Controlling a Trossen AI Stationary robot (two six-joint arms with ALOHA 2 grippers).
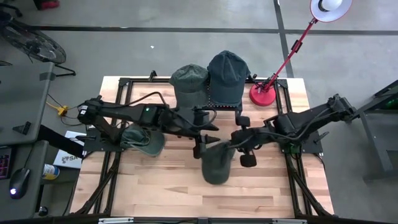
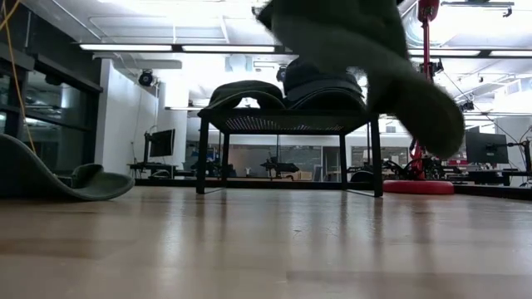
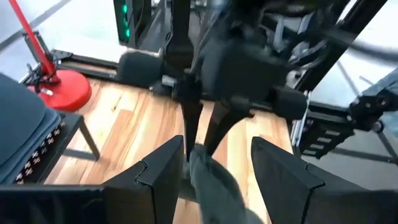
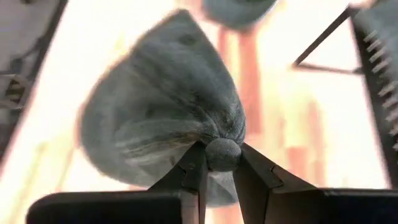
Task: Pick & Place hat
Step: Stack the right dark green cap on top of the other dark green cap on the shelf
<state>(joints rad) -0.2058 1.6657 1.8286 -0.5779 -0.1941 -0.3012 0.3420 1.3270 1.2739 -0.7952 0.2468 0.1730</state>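
Low view: hat cropped, gripper hidden.

You are working in what looks like a robotics lab or an open workshop hall. The butcher-block table sits on a bare grey concrete floor marked with dark lines. Across the table top, the low view shows long ceiling light strips, white walls, glass partitions, and desks carrying monitors. Near the table's far right corner stands a red lamp on a round base. Off the table's left edge you can see a side desk with a computer mouse, and what may be a bicycle wheel beyond the far left corner.
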